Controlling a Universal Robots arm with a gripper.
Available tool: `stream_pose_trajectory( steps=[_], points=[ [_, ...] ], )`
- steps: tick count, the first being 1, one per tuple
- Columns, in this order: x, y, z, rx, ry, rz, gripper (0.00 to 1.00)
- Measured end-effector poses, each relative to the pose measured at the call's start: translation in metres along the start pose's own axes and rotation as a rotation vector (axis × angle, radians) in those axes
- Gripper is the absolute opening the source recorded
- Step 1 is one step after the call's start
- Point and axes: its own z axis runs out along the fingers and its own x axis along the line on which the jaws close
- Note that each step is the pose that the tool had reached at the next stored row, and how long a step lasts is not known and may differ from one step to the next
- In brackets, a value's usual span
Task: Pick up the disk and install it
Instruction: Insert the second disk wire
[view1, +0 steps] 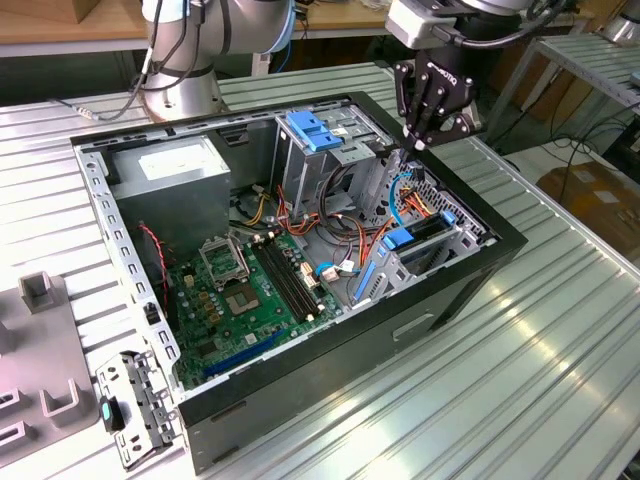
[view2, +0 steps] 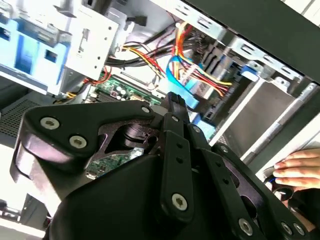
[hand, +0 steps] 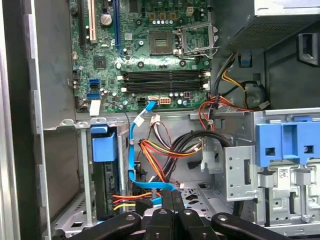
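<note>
The disk (view1: 428, 230) stands on edge in the drive cage at the case's corner toward the exterior view's right, its blue rail tab (view1: 398, 239) on top. In the first wrist view the disk (hand: 103, 185) is a dark slab under a blue tab, sitting in the cage slot. My gripper (view1: 415, 142) hangs above the case's far right rim, apart from the disk. Its black fingers are closed together with nothing between them, as both wrist views show (hand: 167, 197) (view2: 172, 100).
The open case (view1: 480, 270) holds a green motherboard (view1: 240, 290), a grey power supply box (view1: 175, 170), a pale-blue latch plate (view1: 315, 130) and loose coloured cables (hand: 165, 150). A person's hand (view2: 300, 167) rests by the case. Grey fixtures (view1: 40, 290) lie on the table.
</note>
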Motion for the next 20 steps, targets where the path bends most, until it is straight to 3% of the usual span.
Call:
stream_pose_trajectory(
  steps=[1,2,4,9,10,11,12,13,16,17,19,20],
  points=[
    [-0.0032,0.0001,0.0009,-0.0066,0.0067,0.000,0.11],
    [-0.0034,0.0000,0.0009,-0.0074,0.0216,0.000,0.11],
    [-0.0037,-0.0008,0.0010,-0.0076,0.0688,-0.001,0.11],
    [-0.0057,-0.0057,0.0012,-0.0102,0.1591,-0.002,0.11],
    [-0.0066,-0.0071,0.0014,-0.0123,0.1833,-0.002,0.11],
    [-0.0073,-0.0075,0.0017,-0.0126,0.2006,-0.002,0.11],
    [-0.0093,-0.0080,0.0025,-0.0127,0.2227,-0.002,0.11],
    [-0.0112,-0.0087,0.0040,-0.0126,0.2322,-0.002,0.11],
    [-0.0169,-0.0097,0.0049,-0.0131,0.2406,-0.003,0.17],
    [-0.0189,-0.0098,0.0053,-0.0130,0.2463,-0.002,0.24],
    [-0.0208,-0.0099,0.0060,-0.0123,0.2593,-0.003,0.24],
    [-0.0210,-0.0100,0.0061,-0.0122,0.2613,-0.003,0.24]
  ],
)
